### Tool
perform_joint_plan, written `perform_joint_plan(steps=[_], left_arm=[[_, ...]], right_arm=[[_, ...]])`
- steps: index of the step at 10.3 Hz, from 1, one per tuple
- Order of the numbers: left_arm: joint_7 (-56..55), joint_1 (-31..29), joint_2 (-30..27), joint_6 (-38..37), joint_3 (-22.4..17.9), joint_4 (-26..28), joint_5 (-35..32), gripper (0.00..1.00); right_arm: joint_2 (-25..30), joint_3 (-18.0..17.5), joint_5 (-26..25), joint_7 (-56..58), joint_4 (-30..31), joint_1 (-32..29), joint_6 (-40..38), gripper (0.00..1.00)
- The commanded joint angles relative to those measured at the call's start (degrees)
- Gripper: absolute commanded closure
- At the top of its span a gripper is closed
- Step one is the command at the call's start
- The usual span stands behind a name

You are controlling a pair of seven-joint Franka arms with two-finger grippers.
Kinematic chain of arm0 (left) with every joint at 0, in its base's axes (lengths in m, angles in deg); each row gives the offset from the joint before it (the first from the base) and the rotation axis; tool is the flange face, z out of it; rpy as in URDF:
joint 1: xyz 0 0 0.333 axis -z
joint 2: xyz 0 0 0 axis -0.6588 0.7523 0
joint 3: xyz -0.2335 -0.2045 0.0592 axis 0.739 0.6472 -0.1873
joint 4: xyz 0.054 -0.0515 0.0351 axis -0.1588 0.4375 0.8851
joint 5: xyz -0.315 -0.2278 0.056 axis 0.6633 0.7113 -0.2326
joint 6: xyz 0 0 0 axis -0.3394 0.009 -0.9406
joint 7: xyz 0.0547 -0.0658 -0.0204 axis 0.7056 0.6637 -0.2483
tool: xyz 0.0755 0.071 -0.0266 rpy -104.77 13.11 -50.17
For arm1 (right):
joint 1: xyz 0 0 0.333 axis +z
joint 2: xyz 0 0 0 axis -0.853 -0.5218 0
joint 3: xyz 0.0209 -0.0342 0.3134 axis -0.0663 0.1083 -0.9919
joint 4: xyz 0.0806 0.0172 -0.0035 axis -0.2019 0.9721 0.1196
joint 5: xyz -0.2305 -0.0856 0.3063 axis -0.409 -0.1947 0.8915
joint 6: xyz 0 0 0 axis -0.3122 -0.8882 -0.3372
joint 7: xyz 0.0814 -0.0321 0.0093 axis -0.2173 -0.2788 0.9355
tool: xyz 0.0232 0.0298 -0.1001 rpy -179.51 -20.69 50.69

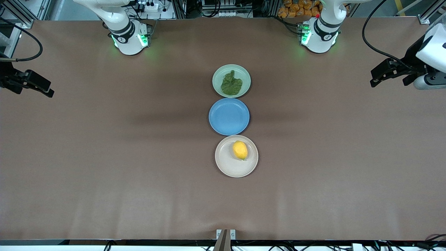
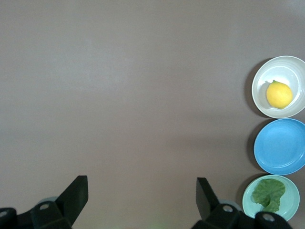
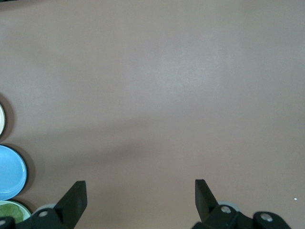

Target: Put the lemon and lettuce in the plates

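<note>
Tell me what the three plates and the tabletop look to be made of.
Mint green plate, blue plate and beige-white plate: probably plastic or melamine, judging by flat solid colour and a soft satin sheen; glazed ceramic is possible. Tabletop: a matte brown sheet, maybe paper or vinyl, showing faint wrinkles.

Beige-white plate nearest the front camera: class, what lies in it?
One small yellow lemon lies in the round beige-white plate, toward its farther rim. The patch of plate under the lemon is covered.

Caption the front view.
Lettuce on mint plate, lemon on beige plate, blue plate between.
</note>
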Motion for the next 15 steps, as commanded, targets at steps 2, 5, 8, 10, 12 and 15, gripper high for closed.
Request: perform_joint_plan(steps=[2, 5, 8, 10, 12, 15], left_arm=[[1.1, -0.1, -0.3, 0.9, 0.1, 0.9, 1.4, 0.00], [0.7, -0.1, -0.2, 0.9, 0.1, 0.9, 1.2, 0.00], [0.3, 0.1, -0.1, 0.9, 0.6, 0.1, 1.0, 0.00], [0.4, -0.4, -0.4, 0.9, 0.6, -0.4, 1.1, 0.00], [0.6, -0.8, -0.5, 0.9, 0.3, -0.7, 1.0, 0.00], [0.6, -0.8, -0.7, 0.8, 0.0, -0.6, 0.9, 0.00]], right_arm=[[0.0, -0.1, 0.4, -0.2, 0.1, -0.1, 0.4, 0.00], [0.0, -0.1, 0.3, -0.2, 0.0, -0.1, 0.5, 0.00], [0.0, -0.1, 0.3, -0.2, 0.0, -0.1, 0.5, 0.00], [0.0, -0.1, 0.3, -0.3, 0.0, 0.0, 0.5, 0.00], [0.0, -0.1, 0.3, -0.2, 0.0, 0.0, 0.5, 0.00], [0.0, -0.1, 0.3, -0.2, 0.0, 0.0, 0.5, 0.00]])
